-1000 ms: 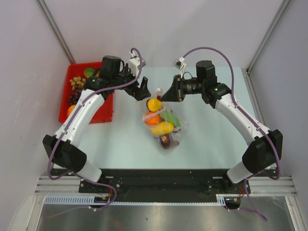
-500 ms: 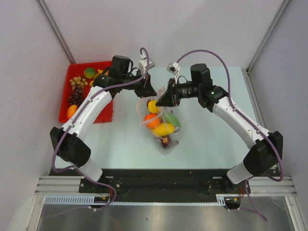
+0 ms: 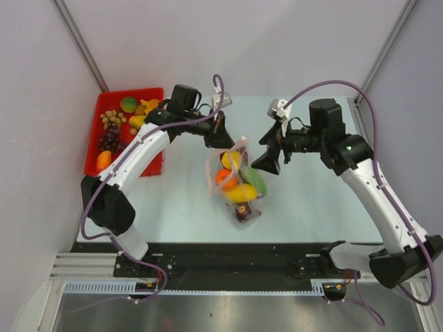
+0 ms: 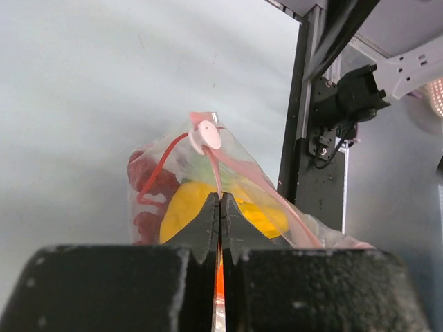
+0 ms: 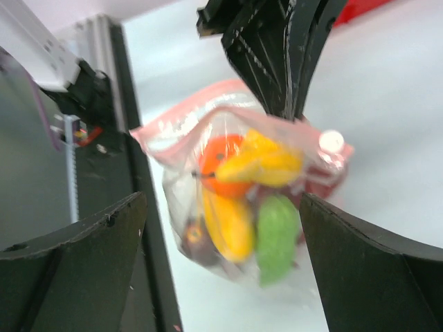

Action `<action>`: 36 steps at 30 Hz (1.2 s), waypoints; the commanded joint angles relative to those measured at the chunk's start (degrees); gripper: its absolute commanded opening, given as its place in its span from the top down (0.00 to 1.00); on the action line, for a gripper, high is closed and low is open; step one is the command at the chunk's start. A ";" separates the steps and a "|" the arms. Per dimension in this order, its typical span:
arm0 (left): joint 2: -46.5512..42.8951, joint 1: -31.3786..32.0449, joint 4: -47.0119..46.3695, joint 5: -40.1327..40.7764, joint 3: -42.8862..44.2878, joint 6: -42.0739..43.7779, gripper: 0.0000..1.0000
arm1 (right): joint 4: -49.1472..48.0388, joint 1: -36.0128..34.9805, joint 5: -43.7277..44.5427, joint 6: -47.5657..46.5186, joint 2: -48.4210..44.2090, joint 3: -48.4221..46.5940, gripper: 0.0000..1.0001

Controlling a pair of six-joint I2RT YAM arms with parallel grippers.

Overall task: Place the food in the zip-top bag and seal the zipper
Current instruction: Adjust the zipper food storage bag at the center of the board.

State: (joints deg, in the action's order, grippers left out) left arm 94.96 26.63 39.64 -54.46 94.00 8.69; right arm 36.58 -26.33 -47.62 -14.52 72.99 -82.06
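Left fingers [image 4: 205, 225] clamped on zipper [image 4: 217, 173] of zip-top bag [image 3: 235, 181], held above the tabletop [image 3: 173, 200], full of toy food [image 5: 259, 162]. Right fingers [image 5: 83, 242] spread wide, empty. Film looks floppy, slick and bottom-heavy, so I'd pinch the stiffer zipper strip.

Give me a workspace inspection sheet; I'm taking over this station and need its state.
Surface: pale table, bag held above mid-table.
Job's things: zip-top bag holds food; zipper pinched, seal cannot be told.
Clutter: red tray with loose food, far left.
Grippers: left gripper shut on zipper edge; right gripper open, apart from bag.
Cables: purple cables looped above both arms, clear of the bag.
Surroundings: plain walls, metal frame posts.
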 commanded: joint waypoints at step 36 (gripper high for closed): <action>14.29 8.70 21.10 -17.35 27.91 31.74 1.00 | -1.25 11.47 -10.04 -20.72 -6.81 9.29 0.87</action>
State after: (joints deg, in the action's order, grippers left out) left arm 110.32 34.61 61.36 -68.16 119.70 38.63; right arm 34.37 -14.92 -55.94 -31.97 67.99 -72.10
